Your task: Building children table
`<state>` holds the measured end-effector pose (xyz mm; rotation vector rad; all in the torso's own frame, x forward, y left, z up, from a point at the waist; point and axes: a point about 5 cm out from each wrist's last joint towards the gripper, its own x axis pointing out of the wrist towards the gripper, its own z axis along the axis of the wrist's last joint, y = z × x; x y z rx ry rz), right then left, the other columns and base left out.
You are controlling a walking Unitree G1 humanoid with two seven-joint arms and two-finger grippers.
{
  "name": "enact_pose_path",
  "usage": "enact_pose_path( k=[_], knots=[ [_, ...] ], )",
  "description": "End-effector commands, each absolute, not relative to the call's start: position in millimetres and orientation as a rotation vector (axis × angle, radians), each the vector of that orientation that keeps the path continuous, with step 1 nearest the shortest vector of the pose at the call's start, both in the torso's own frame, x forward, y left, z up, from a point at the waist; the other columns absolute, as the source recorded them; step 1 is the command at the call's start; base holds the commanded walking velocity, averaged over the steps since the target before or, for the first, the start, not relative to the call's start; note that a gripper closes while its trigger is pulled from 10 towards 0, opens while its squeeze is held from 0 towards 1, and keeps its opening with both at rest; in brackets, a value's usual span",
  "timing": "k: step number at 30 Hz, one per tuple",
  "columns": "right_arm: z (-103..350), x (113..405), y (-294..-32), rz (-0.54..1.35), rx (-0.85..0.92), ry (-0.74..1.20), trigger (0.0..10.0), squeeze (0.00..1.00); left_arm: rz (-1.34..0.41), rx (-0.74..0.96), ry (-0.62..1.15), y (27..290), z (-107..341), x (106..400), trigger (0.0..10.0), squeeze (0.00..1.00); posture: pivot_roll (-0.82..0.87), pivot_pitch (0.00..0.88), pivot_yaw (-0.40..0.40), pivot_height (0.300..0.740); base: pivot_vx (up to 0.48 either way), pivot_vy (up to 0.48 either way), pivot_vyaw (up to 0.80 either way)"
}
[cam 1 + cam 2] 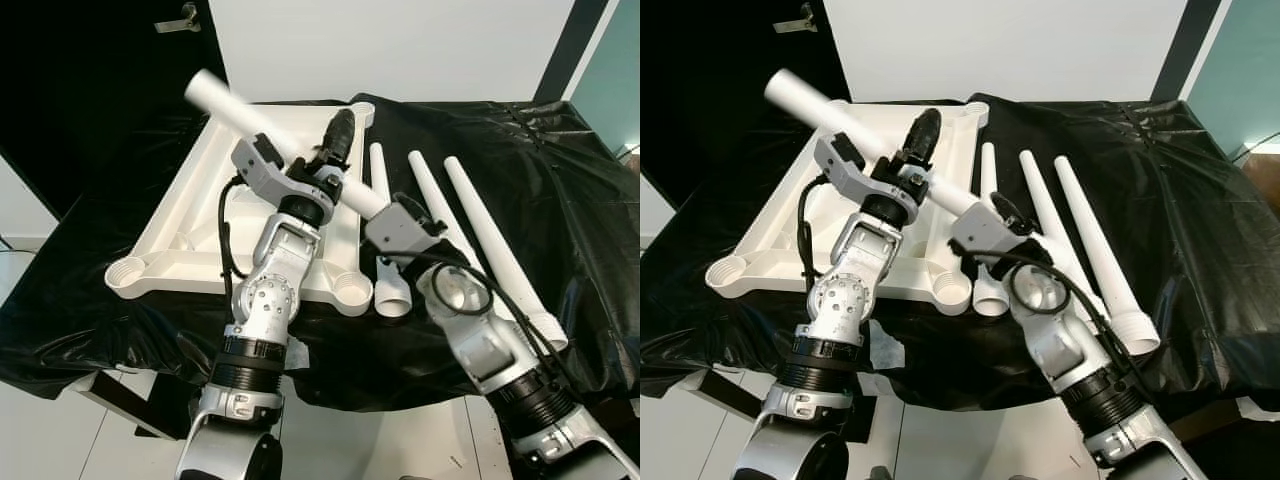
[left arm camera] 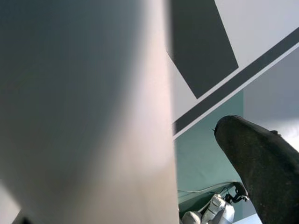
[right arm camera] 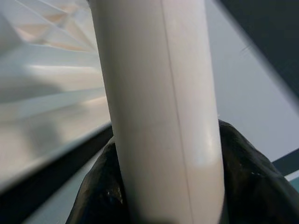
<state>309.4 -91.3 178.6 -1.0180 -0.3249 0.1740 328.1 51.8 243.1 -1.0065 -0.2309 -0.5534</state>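
Note:
A white table top (image 1: 200, 200) lies upside down on black cloth, with round leg sockets at its corners (image 1: 352, 290). One white table leg (image 1: 225, 105) is held in the air, slanting from upper left over the table top down to the right. My left gripper (image 1: 335, 140) is open at its middle, and one black finger (image 2: 261, 163) shows beside the blurred leg (image 2: 93, 116). My right gripper (image 1: 380, 212) is shut on the leg's lower end, near the front right socket. Its fingers (image 3: 243, 177) hug the leg (image 3: 159, 93).
Three more white legs (image 1: 380, 175) (image 1: 430, 195) (image 1: 495, 245) lie side by side on the cloth (image 1: 570, 180) right of the table top. The cloth's front edge drops to a white floor (image 1: 40, 420). A dark door (image 1: 90, 80) stands at the back left.

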Motion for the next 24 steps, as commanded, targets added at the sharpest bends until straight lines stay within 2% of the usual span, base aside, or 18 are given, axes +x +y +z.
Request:
enact_pose_path(
  k=[1,2,3,5,6,7,8,14,15,16,24],
  knots=[
    [180.0,305.0,-81.2,0.184,-1.104,-0.403,0.0,0.0,-0.786,-0.966,-0.355,44.8,255.1,319.0,10.0,0.0,-0.1,0.0,0.045,0.74,0.0,0.0,0.0],
    [180.0,305.0,-81.2,0.184,-1.104,-0.403,0.0,0.0,-0.786,-0.966,-0.355,44.8,255.1,319.0,10.0,0.0,-0.1,0.0,0.045,0.74,0.0,0.0,0.0],
    [179.0,302.6,-81.4,0.15,-1.181,-0.46,0.0,0.0,-0.78,-0.967,-0.352,45.5,254.3,318.9,10.0,0.0,-0.1,0.0,0.045,0.74,0.0,0.0,0.0],
    [179.0,302.6,-81.4,0.15,-1.181,-0.46,0.0,0.0,-0.78,-0.967,-0.352,45.5,254.3,318.9,10.0,0.0,-0.1,0.0,0.045,0.74,0.0,0.0,0.0],
    [176.9,301.1,-82.5,0.126,-1.241,-0.506,0.0,0.0,-0.767,-0.972,-0.348,46.6,253.4,319.7,8.9,0.0,-0.09,0.0,0.045,0.74,0.0,0.0,0.0],
    [173.3,299.9,-84.0,0.11,-1.283,-0.538,0.0,0.0,-0.755,-0.985,-0.349,48.3,252.9,320.8,3.4,0.0,-0.09,0.0,0.046,0.74,0.0,0.0,0.0],
    [170.5,299.0,-85.1,0.102,-1.306,-0.559,0.0,0.0,-0.748,-0.996,-0.349,49.7,252.7,321.6,0.0,0.0,-0.09,0.0,0.046,0.74,0.0,0.0,0.0],
    [165.0,298.3,-86.5,0.101,-1.298,-0.553,0.0,0.0,-0.753,-1.021,-0.361,52.3,253.6,322.0,0.0,0.0,-0.09,0.0,0.046,0.74,0.0,0.0,0.0],
    [164.4,298.1,-86.7,0.099,-1.286,-0.551,4.0,0.0,-0.753,-1.024,-0.363,52.9,253.9,321.9,0.0,0.0,-0.09,0.0,0.047,0.74,0.0,0.0,0.0],
    [164.0,298.0,-87.0,0.089,-1.27,-0.545,10.0,0.0,-0.754,-1.027,-0.364,53.4,254.0,321.8,0.0,0.0,-0.09,0.0,0.049,0.74,0.0,0.0,0.0],
    [168.3,297.9,-84.2,0.073,-1.157,-0.523,10.0,0.0,-0.765,-1.032,-0.368,53.1,254.1,319.5,0.0,0.0,-0.09,0.0,0.052,0.74,0.0,0.0,0.0]
  ],
)
